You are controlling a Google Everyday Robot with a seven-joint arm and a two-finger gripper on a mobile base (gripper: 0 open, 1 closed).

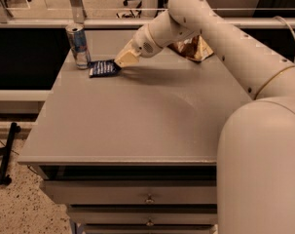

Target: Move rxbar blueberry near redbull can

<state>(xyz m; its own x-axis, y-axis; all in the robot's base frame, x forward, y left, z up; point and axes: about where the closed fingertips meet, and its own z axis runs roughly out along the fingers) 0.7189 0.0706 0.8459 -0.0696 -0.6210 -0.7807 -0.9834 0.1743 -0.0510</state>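
The rxbar blueberry (103,68), a flat dark navy wrapper with pale text, lies low at the table's far left, just right of the redbull can (79,45). The can stands upright near the far left corner, silver and blue with a shiny rim. My gripper (121,62) reaches in from the right with its cream fingertips opening at the bar's right end. The bar's left end is right at the can's base.
A crinkled brown-and-cream chip bag (192,48) lies at the far right of the grey table (137,126), partly behind my arm. Drawers sit under the table's front edge. A rail and glass partition run behind the table.
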